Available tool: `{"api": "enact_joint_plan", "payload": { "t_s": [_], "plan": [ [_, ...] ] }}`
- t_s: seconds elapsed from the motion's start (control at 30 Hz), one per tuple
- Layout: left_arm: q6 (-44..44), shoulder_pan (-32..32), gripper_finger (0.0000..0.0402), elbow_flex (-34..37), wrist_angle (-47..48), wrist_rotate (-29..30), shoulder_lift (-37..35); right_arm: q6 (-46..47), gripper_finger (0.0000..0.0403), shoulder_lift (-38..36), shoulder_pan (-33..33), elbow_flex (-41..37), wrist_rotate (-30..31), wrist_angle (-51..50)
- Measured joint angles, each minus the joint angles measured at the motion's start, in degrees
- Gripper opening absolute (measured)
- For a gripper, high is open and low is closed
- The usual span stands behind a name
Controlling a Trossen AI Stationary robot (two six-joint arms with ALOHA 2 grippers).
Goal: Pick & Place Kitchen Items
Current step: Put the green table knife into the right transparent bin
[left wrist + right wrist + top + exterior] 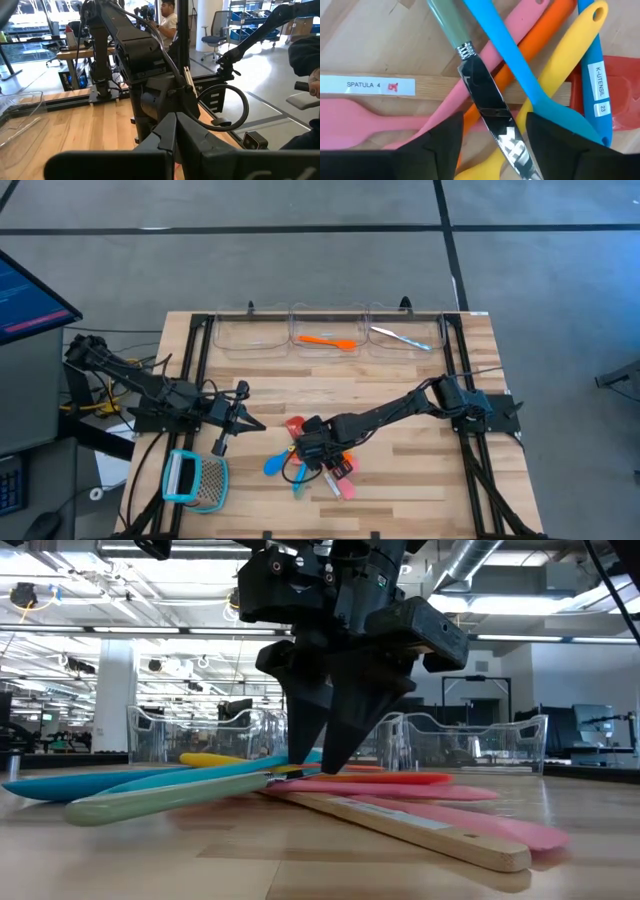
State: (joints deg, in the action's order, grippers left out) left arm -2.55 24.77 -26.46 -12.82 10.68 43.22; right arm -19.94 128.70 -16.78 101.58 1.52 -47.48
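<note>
A pile of slim utensils (315, 465) lies on the wooden table near its front middle. It holds a knife with a silvery blade (492, 115) and a pale green handle (445, 25), blue (520, 65), yellow (570, 55), orange and pink (365, 120) pieces, and a wooden spatula (380, 85) with a red head (620, 95). My right gripper (495, 120) is open and points down into the pile, one finger on each side of the knife blade. Its tips are low at the pile in the low view (318, 765). My left gripper (255, 422) is shut and empty, left of the pile.
Three clear bins stand along the far edge. The middle one (325, 328) holds an orange utensil (327, 340), and the right one (405, 325) holds a pale slim piece (400, 337). A teal-framed mesh tool (195, 480) lies at the front left. A person sits in the room beyond.
</note>
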Motion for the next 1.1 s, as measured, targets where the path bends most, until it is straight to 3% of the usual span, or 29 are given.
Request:
{"api": "enact_joint_plan", "payload": {
  "t_s": [0.37,0.77,1.1],
  "plan": [
    [0.0,0.0,0.0003,0.0,0.0,0.0,0.0,0.0,0.0143,0.0,0.9,0.0,-0.1,0.2],
    [0.0,0.0,0.0003,0.0,0.3,0.0,0.0,-0.1,0.016,-0.3,1.1,-2.2,-1.0,2.5],
    [0.0,0.0,0.0003,0.0,0.4,0.0,0.0,0.2,0.0148,-0.5,1.2,-1.7,0.2,0.6]
  ]
}}
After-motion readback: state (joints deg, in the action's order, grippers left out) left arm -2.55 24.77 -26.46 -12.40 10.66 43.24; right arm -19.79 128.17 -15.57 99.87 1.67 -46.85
